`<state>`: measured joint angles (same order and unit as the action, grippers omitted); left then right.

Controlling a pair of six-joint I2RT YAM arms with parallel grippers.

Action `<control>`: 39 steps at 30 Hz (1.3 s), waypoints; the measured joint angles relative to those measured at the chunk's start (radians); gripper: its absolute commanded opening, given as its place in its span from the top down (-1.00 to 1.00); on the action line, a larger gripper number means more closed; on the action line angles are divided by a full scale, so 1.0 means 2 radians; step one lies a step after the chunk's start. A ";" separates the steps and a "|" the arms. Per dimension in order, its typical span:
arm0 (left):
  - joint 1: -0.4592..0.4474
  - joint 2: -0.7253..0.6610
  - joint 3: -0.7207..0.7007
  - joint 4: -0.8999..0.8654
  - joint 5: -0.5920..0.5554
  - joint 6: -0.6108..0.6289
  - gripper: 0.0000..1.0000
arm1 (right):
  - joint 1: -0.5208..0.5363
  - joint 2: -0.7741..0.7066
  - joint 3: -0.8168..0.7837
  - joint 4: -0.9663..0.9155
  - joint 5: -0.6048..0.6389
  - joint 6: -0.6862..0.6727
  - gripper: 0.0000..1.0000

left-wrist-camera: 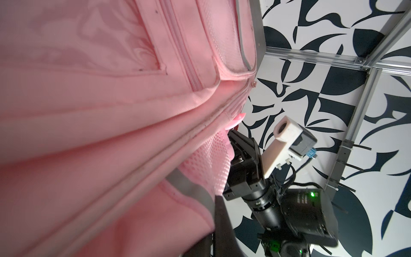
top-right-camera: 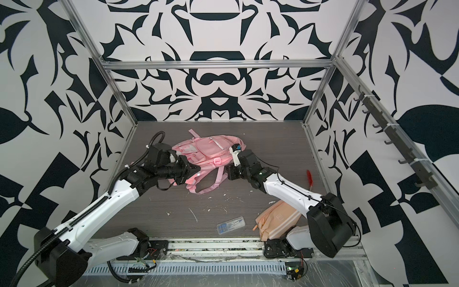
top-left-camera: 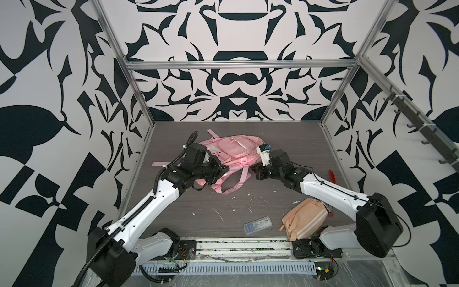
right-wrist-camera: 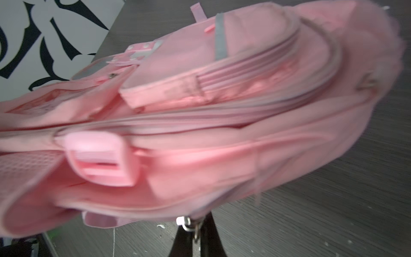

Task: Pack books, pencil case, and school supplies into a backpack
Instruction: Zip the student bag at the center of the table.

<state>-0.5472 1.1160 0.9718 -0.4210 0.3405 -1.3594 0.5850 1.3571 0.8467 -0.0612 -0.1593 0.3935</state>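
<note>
Your backpack (top-left-camera: 231, 149) lies toward the back of the table (top-left-camera: 298, 144), soft pink fabric with its straps trailing forward; bare wood-grain surface separates it from the clear plastic box (top-left-camera: 257, 224) at the front; the peach pencil case (top-left-camera: 305, 220) sits beside that box, partly under your right arm; the left gripper (top-left-camera: 223, 172) is closed against the bag's lower fabric, its hold hidden; the right gripper (right-wrist-camera: 193, 224) pinches a metal zip ring (right-wrist-camera: 188, 221), blurred.

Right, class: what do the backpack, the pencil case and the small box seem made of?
Backpack: matte pink fabric, with mesh; it creases and sags. Pencil case: soft peach cloth, perhaps canvas; it slumps. Small box: clear, glossy plastic, probably rigid; contents show through.
</note>
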 measured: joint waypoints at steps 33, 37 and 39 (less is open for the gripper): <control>0.023 -0.008 -0.045 -0.089 0.071 0.213 -0.95 | 0.056 0.003 -0.023 -0.113 0.026 -0.071 1.00; -0.047 0.010 -0.095 -0.034 0.068 0.157 -0.96 | 0.100 0.037 0.009 -0.117 0.026 -0.061 1.00; -0.051 0.022 -0.124 0.004 0.062 0.132 -0.95 | 0.117 0.057 0.027 -0.117 0.019 -0.057 1.00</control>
<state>-0.6491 1.1603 0.7242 -0.4133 0.4637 -1.0958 0.8196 1.4704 0.9012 -0.2958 -0.1204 0.2794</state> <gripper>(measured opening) 0.978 0.071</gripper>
